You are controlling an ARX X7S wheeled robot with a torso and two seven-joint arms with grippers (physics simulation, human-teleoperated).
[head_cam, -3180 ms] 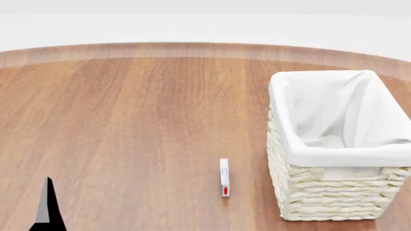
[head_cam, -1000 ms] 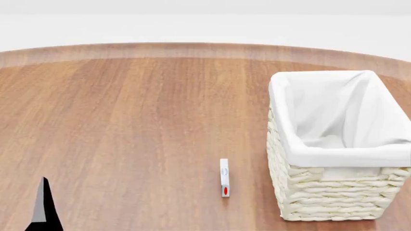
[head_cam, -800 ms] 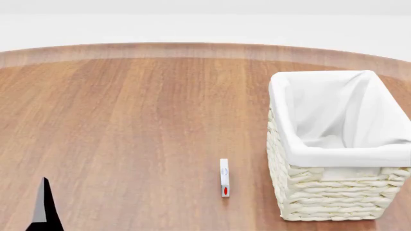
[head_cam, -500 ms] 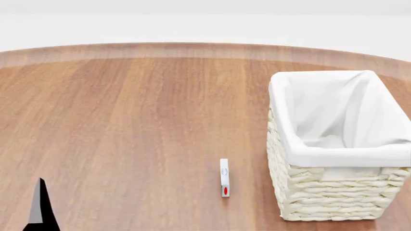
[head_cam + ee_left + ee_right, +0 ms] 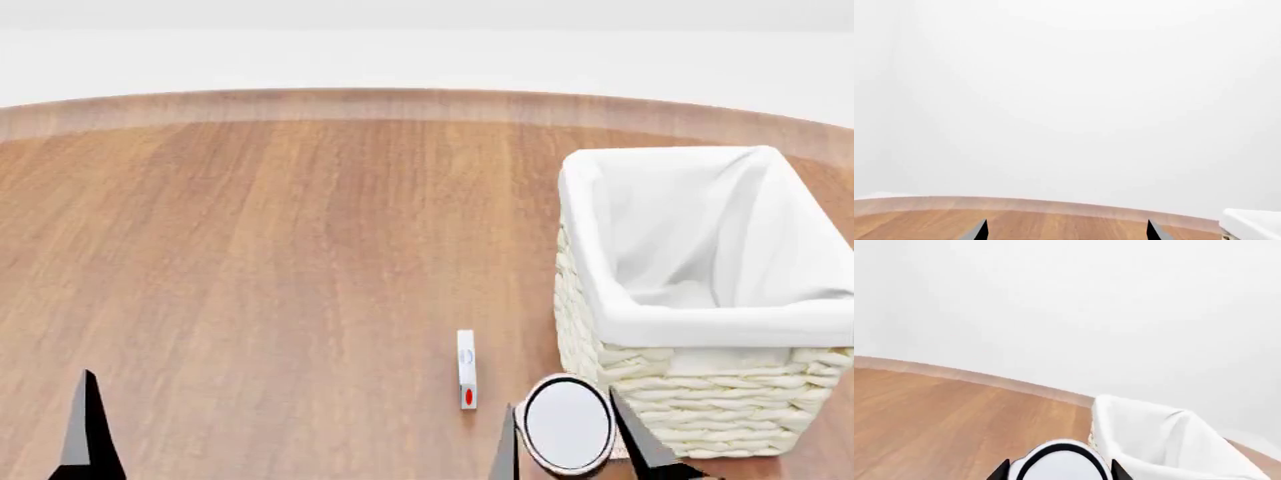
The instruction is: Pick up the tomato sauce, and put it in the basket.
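Only fingertips of the robot show. The left gripper [image 5: 1066, 231] has two thin, pointed black fingers [image 5: 88, 430] with a flat grey face, tapering like blades. The right gripper [image 5: 570, 440] has matching slender dark fingers with grey inner faces and sharp tips

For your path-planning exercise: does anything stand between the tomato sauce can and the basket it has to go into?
Nothing visible does. The tomato sauce sits between the right gripper's fingers, just in front of the basket. The small white item on the table lies off to the left.
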